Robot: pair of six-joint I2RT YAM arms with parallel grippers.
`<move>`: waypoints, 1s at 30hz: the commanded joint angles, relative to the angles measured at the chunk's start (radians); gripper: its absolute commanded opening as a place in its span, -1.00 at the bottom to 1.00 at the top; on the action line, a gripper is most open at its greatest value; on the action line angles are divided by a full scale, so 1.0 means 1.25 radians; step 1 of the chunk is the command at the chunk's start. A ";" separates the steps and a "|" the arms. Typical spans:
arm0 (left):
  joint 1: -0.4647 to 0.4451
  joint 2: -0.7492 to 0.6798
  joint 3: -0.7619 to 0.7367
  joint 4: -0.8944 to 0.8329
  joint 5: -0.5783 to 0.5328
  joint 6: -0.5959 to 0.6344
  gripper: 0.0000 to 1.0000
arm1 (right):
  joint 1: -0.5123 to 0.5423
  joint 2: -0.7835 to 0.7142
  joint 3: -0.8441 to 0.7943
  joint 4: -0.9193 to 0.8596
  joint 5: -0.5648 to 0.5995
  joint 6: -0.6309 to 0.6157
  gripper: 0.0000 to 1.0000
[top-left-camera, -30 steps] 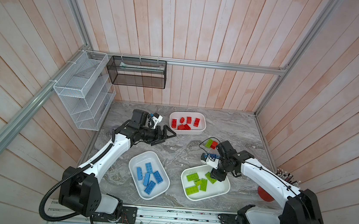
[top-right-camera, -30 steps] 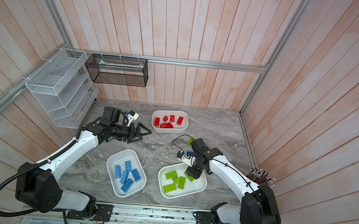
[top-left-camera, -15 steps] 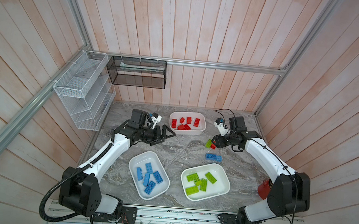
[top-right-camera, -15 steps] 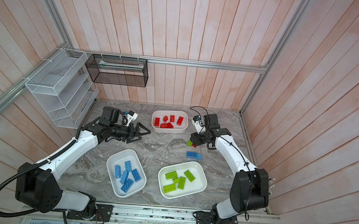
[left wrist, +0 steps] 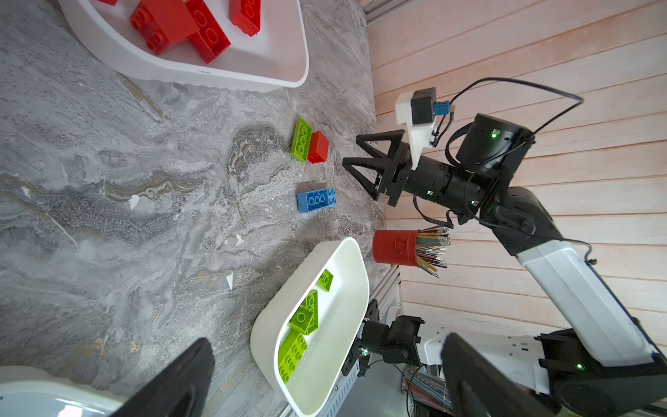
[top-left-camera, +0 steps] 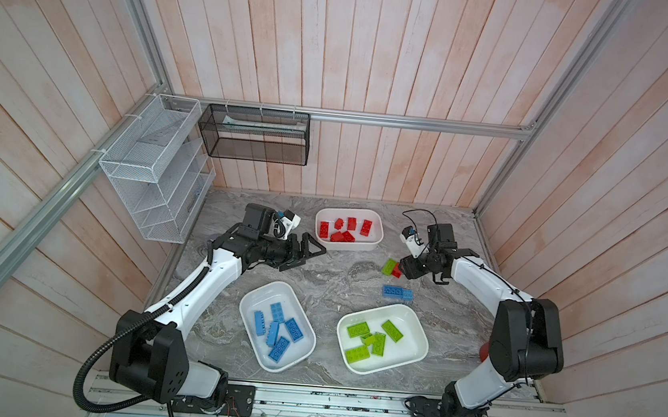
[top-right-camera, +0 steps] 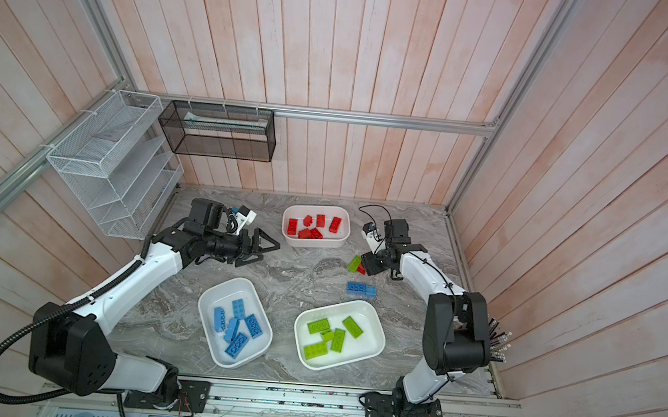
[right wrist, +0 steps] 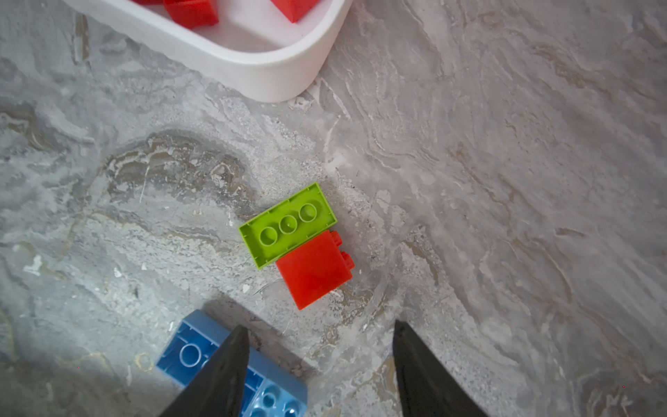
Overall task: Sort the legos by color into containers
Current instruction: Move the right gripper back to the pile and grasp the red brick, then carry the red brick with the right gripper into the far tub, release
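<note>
The right gripper (left wrist: 351, 150), half spread and empty, hangs beside a red brick (right wrist: 314, 269) touching a lime-green brick (right wrist: 287, 224). The left gripper (top-left-camera: 304, 259) gapes wide, empty.

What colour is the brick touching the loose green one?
That brick is red, clearest in the right wrist view.
</note>
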 commanded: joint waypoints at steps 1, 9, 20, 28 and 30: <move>0.004 0.007 -0.013 0.011 0.008 0.021 1.00 | -0.007 0.036 0.002 0.032 -0.065 -0.148 0.29; 0.005 0.007 -0.018 0.002 0.002 0.031 1.00 | -0.021 0.146 0.054 -0.024 -0.113 -0.263 0.28; 0.004 0.026 -0.013 0.000 0.003 0.035 1.00 | -0.021 0.226 0.099 0.013 -0.112 -0.258 0.24; 0.005 0.034 -0.009 0.001 0.004 0.034 1.00 | -0.016 0.251 0.114 0.020 -0.142 -0.246 -0.07; 0.004 0.035 -0.006 -0.001 0.004 0.035 1.00 | -0.015 0.253 0.119 0.019 -0.143 -0.244 -0.12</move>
